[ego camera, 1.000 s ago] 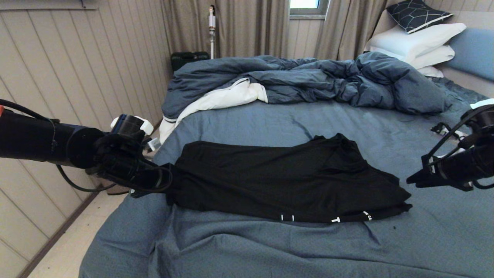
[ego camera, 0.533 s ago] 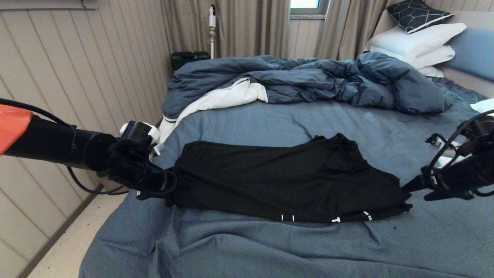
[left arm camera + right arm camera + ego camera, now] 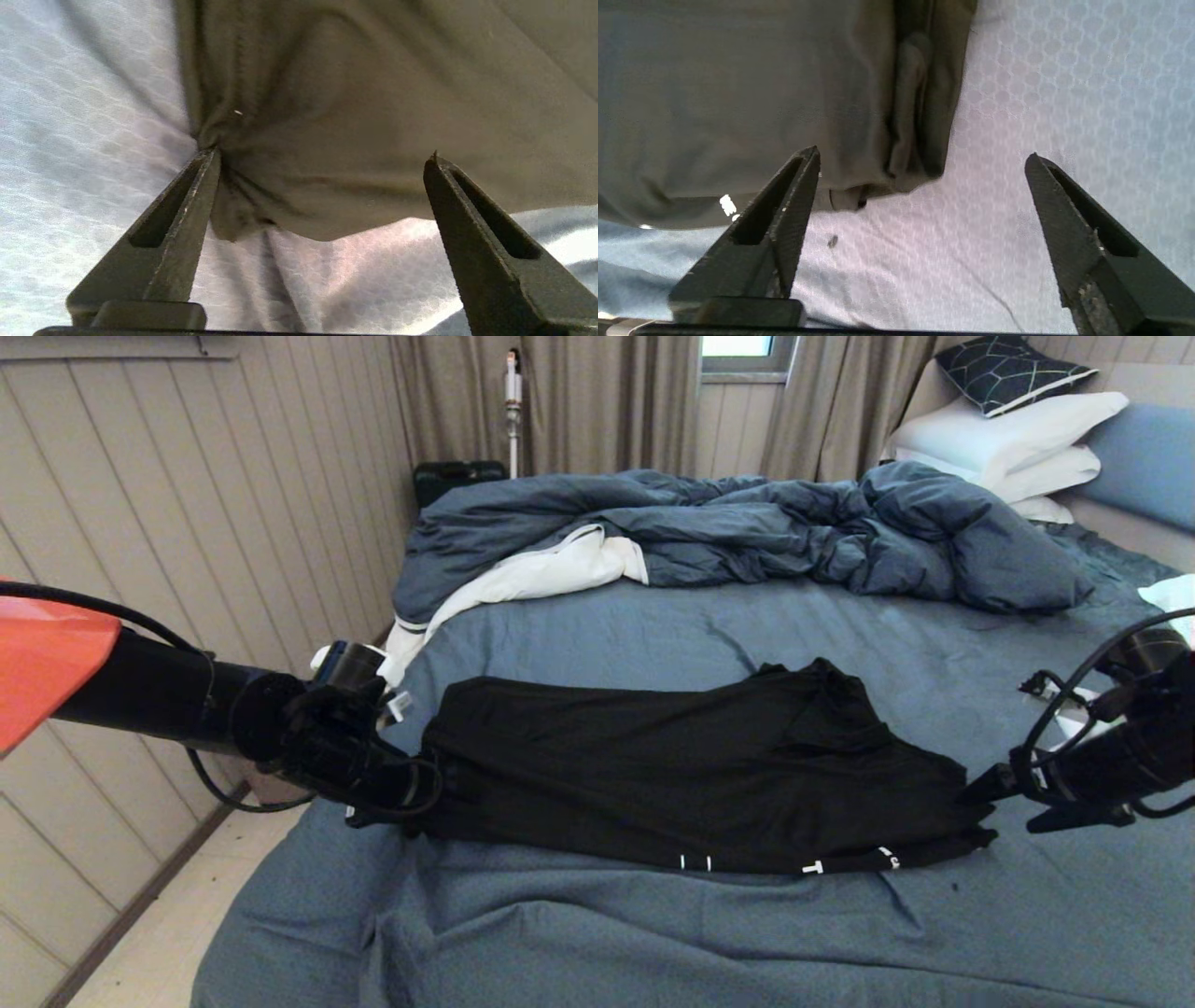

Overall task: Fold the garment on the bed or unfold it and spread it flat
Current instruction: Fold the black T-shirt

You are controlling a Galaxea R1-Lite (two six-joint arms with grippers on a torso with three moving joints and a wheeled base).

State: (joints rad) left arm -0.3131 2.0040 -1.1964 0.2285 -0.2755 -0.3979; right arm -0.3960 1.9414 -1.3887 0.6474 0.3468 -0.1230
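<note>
The garment [image 3: 691, 775], a black T-shirt, lies folded into a long band across the bed [image 3: 653, 933], with bits of white lettering along its near edge. My left gripper [image 3: 420, 793] is low at its left end and open. In the left wrist view the fingers [image 3: 323, 156] straddle a bunched corner of the garment [image 3: 350, 93], one finger touching the cloth. My right gripper [image 3: 999, 807] is at the garment's right end, also open. In the right wrist view the fingers [image 3: 922, 154] stand wide over the sheet, with the garment's [image 3: 738, 93] folded corner just inside one of them.
A rumpled dark blue duvet [image 3: 747, 523] with white lining fills the far half of the bed. White pillows [image 3: 1008, 439] and a patterned cushion [image 3: 1013, 369] are stacked at the far right. The panelled wall [image 3: 187, 523] runs close along the bed's left edge.
Both grippers have opened wide. The right one has come down and leftward to the garment's right end. The left arm has shifted slightly right and lower. The garment has not moved.
</note>
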